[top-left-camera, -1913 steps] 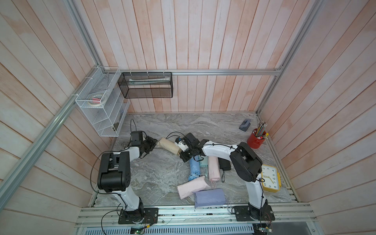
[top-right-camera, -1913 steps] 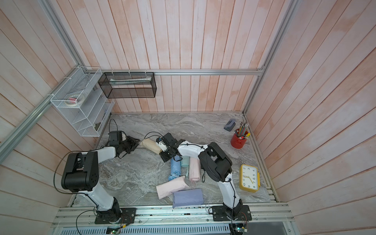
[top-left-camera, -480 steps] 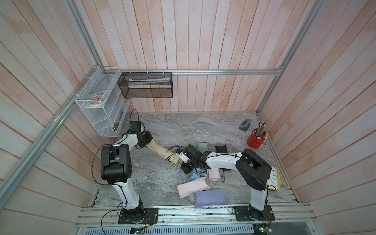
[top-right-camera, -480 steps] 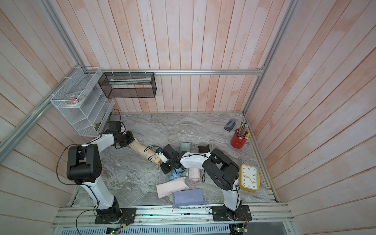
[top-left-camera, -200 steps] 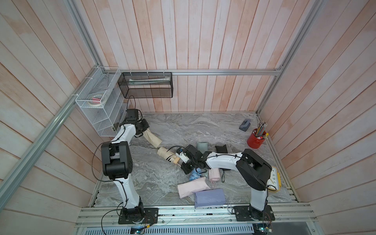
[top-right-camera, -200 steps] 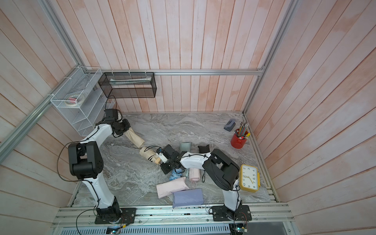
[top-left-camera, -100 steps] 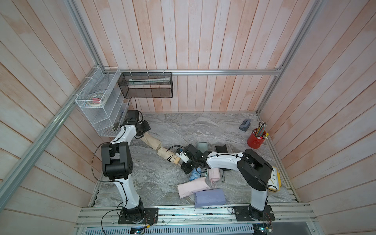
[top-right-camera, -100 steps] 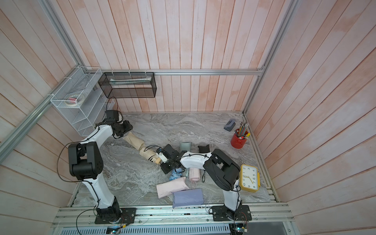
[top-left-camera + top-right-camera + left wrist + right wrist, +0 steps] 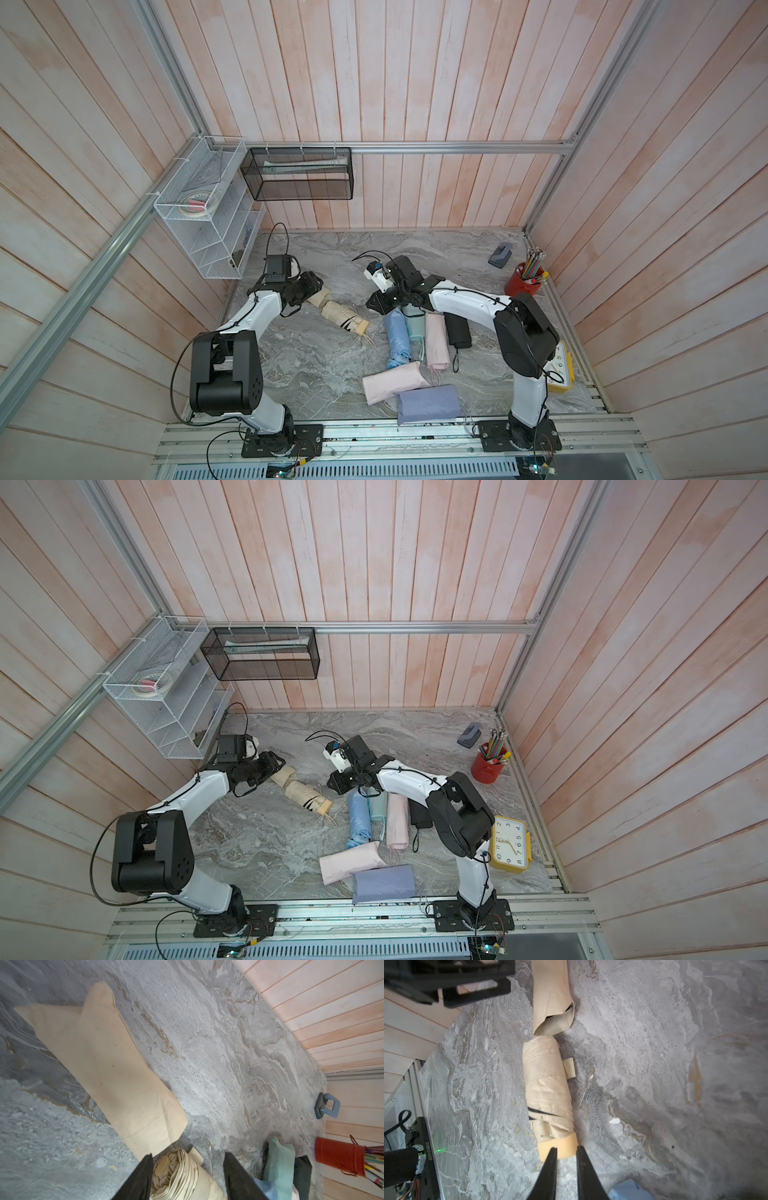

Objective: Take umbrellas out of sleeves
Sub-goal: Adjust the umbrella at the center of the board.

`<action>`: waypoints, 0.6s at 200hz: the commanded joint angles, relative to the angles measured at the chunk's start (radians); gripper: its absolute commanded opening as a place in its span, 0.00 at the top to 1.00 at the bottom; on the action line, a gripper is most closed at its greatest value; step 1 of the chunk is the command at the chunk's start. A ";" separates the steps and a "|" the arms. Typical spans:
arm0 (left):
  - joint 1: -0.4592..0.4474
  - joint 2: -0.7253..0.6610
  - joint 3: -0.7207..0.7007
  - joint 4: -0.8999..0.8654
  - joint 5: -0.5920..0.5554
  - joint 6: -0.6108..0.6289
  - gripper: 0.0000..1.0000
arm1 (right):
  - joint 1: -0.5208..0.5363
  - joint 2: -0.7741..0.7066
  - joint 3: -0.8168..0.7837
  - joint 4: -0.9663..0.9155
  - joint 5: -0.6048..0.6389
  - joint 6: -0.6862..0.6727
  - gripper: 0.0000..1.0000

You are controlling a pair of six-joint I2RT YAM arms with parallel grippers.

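**Umbrella [image 9: 338, 316] and sleeve [image 9: 318, 297] lie end to end, neither gripped**

On the marble table [image 9: 316, 374] the beige umbrella, a pleated roll with black straps, lies on its side fully outside the beige sleeve. The sleeve's open mouth sits right at the umbrella's top end, and the two form one slanted line in both top views.

The left gripper [image 9: 188, 1154] stands with its fingers [image 9: 143, 1169] wide apart. In the left wrist view the umbrella's top end lies between them, close to one finger and with a clear gap to the other, so nothing is clamped. The flat sleeve stretches away beyond the fingertips, not between them.

The right gripper [image 9: 566, 1148] is at the opposite end. Its fingers [image 9: 550, 1167] are only narrowly parted, and the tan handle end sits just ahead of the tips rather than between them. From above, this gripper is near the handle, between it and the blue bundle [image 9: 397, 340]. I cannot tell whether the tips touch the handle.
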 commanded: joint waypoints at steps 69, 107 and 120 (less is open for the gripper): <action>-0.002 -0.125 -0.109 0.099 0.124 -0.072 0.43 | 0.015 0.182 0.117 -0.084 -0.099 0.032 0.80; -0.030 -0.233 -0.174 0.078 0.115 -0.087 0.43 | 0.056 0.205 0.128 -0.069 -0.135 0.058 0.80; -0.030 -0.262 -0.193 0.067 0.115 -0.088 0.43 | 0.065 0.225 0.152 -0.067 -0.152 0.071 0.80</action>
